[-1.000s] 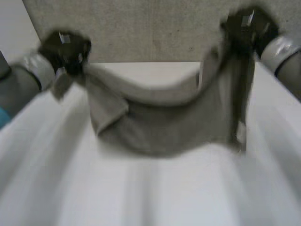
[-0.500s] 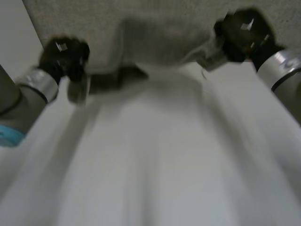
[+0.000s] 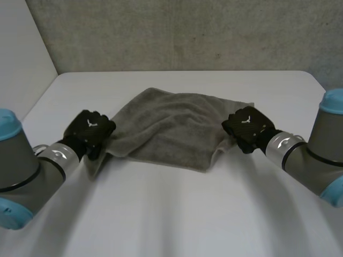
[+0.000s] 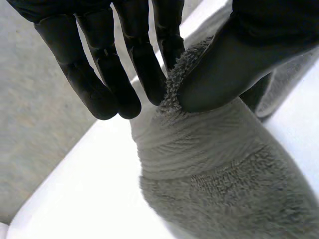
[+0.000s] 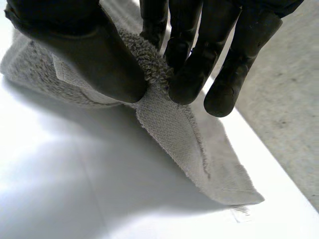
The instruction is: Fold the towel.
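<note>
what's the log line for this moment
towel: spread on table | left hand: pinching its near-left corner | right hand: pinching its right edge | phase: fold not yet made

Grey terry towel with a woven band, black left hand and right hand, white table, speckled grey wall.

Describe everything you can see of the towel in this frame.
The towel is grey-beige terry cloth with looped pile, a flat woven hem band, and a small white label at one corner. It lies spread and slightly rumpled on the white table. The left hand pinches its near left corner between thumb and fingers. The right hand pinches its near right edge likewise, holding that part just off the table.
</note>
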